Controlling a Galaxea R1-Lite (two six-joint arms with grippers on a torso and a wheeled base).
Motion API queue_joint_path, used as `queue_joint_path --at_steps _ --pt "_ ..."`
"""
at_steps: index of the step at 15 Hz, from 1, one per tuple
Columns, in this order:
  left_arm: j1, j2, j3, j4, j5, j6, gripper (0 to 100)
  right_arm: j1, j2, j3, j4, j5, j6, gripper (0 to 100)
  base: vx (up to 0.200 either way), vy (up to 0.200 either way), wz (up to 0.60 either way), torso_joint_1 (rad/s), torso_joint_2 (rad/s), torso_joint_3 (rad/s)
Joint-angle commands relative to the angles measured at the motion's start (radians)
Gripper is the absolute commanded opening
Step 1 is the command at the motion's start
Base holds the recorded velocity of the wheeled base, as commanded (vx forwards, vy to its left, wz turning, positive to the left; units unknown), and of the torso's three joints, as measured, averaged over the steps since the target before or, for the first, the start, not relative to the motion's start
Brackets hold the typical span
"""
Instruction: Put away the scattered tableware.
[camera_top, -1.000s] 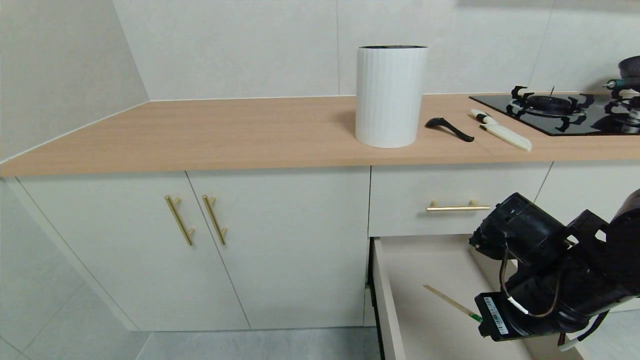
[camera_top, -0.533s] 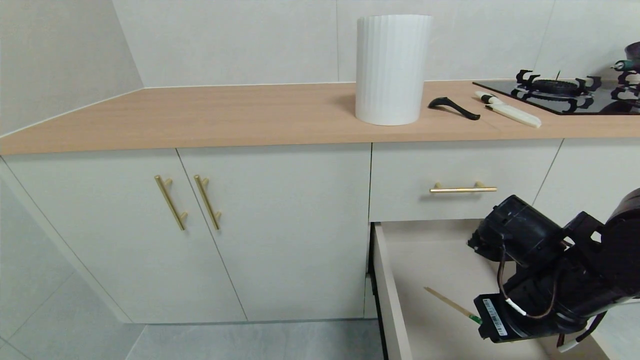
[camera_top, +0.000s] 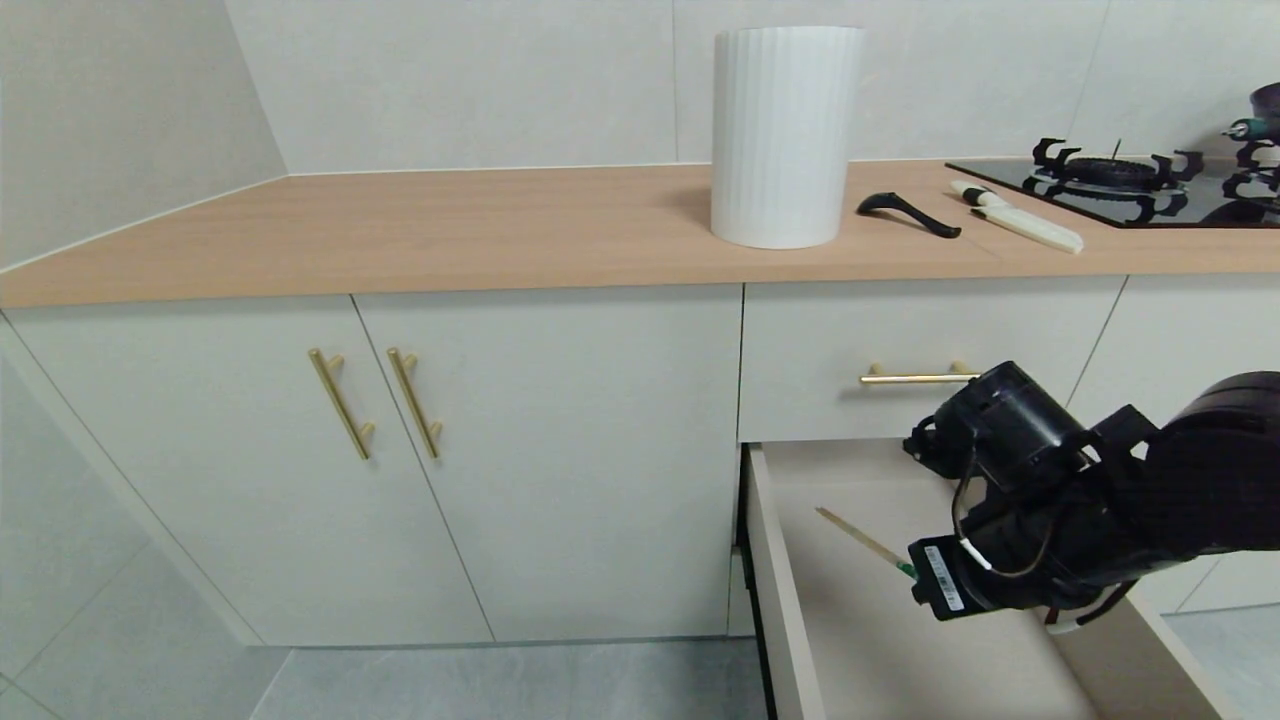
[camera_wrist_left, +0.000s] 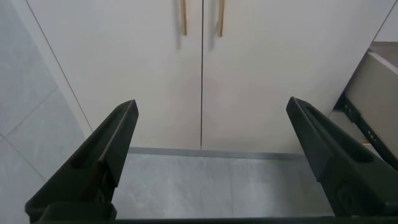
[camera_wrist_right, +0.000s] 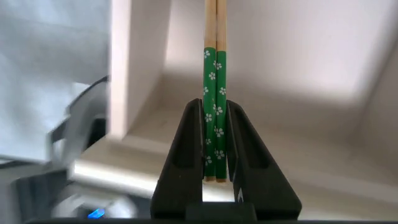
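My right gripper (camera_wrist_right: 216, 146) is shut on a pair of wooden chopsticks (camera_wrist_right: 216, 74) with green flowered ends. In the head view the chopsticks (camera_top: 858, 537) hang over the inside of the open drawer (camera_top: 775, 560), pointing toward its back left. On the counter lie a black spoon (camera_top: 905, 214) and a white knife (camera_top: 1018, 229), just right of a tall white ribbed container (camera_top: 785, 135). My left gripper (camera_wrist_left: 211, 158) is open and holds nothing; it hangs low facing the cabinet doors (camera_wrist_left: 202, 62) and the floor.
A gas stove (camera_top: 1120, 185) sits at the counter's right end. A shut drawer with a brass handle (camera_top: 915, 377) is directly above the open one. Double cabinet doors with brass handles (camera_top: 375, 400) are to the left. The counter's left half is bare.
The head camera dropped lower at first. Since then my right arm has moved left over the drawer, carrying the chopsticks.
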Motion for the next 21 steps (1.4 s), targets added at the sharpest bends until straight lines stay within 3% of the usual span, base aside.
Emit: queue_joint_path --at_steps 1,9,13,21 --pt "0.0 0.001 0.0 0.0 0.0 0.0 100 -0.058 0.119 -0.046 -0.078 -0.001 -0.057 0 0.0 0.0 0.0 0.0 0.0 0.0" --pt "0.0 0.001 0.0 0.0 0.0 0.0 100 -0.068 0.412 -0.18 -0.099 -0.056 -0.052 0 0.0 0.0 0.0 0.0 0.0 0.0" --pt "0.0 0.001 0.0 0.0 0.0 0.0 100 -0.064 0.512 -0.176 -0.205 -0.066 -0.052 0 0.0 0.0 0.0 0.0 0.0 0.0" --pt "0.0 0.001 0.0 0.0 0.0 0.0 100 -0.061 0.587 -0.147 -0.286 -0.099 -0.051 0 0.0 0.0 0.0 0.0 0.0 0.0"
